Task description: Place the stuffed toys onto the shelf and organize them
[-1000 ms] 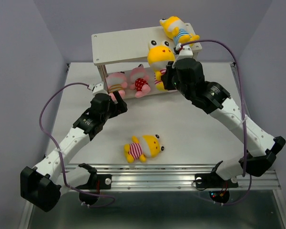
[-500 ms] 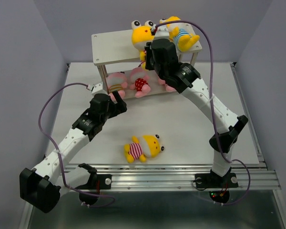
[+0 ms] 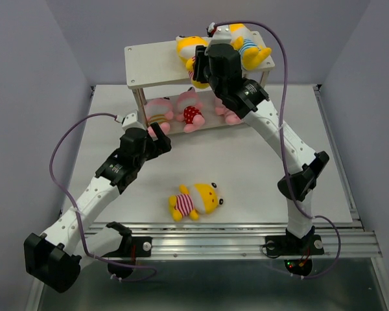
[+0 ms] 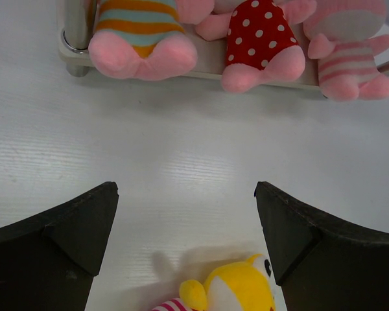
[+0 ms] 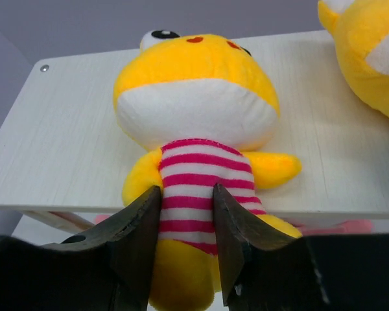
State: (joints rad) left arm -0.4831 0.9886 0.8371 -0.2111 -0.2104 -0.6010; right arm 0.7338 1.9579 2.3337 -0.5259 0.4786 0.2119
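My right gripper (image 5: 187, 194) is opening around a yellow toy with a pink-striped body (image 5: 201, 162), laid on the shelf's top board (image 5: 65, 155); it also shows in the top view (image 3: 189, 50). A second yellow toy with blue stripes (image 3: 245, 44) lies on the top board to its right. Three pink toys (image 4: 142, 32) (image 4: 262, 42) (image 4: 347, 55) sit on the lower board (image 4: 211, 61). A third yellow toy (image 3: 196, 201) lies on the table near the front. My left gripper (image 4: 185, 214) is open and empty above the table, the yellow toy's head (image 4: 236, 288) just below it.
The shelf (image 3: 152, 61) stands at the back of the white table (image 3: 259, 168). A purple wall rises behind it. Purple cables arc over both arms. A metal rail (image 3: 214, 236) runs along the table's near edge.
My right gripper has carried the yellow pink-striped toy up and to the left, from in front of the shelf onto the top board. The left arm has barely moved.
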